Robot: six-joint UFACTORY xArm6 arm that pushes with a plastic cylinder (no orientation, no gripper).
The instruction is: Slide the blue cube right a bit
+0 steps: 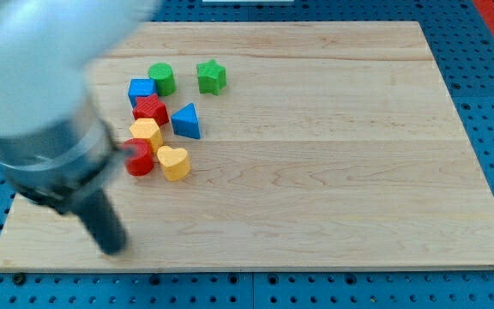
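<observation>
the pale wooden board (pixel 316 154) is lying across a blue pegboard bench (pixel 487 51), filling most of the view. the blurred grey and black arm body (pixel 33 112) is looming over the view's left, narrowing into the dark rod, and my tip (pixel 112 249) is sitting near the board's bottom left corner, well below and left of the whole cluster of blocks. there is no pincer on this arm, only the bare rod, so nothing is being held and nothing is opening or closing.

the blocks are crowding together in the upper left of the board. the blue cube (pixel 141 89) is sitting at the cluster's top left, touching or just beside the green cylinder (pixel 162 78) on its right and the red star-like block (pixel 151 110) below it. the green star (pixel 212 75) is standing a little apart to the right. the blue triangular block (pixel 186 121) is lying right of the red one. lower down, a yellow block (pixel 147 131), a red cylinder (pixel 140 159) and a yellow heart (pixel 174 162) are bunching close.

the push is looking not yet begun: my tip is touching no block. what is remaining, by my judgement, is getting my tip to the cube's left face and nudging rightward, with the green cylinder likely getting shoved along.
</observation>
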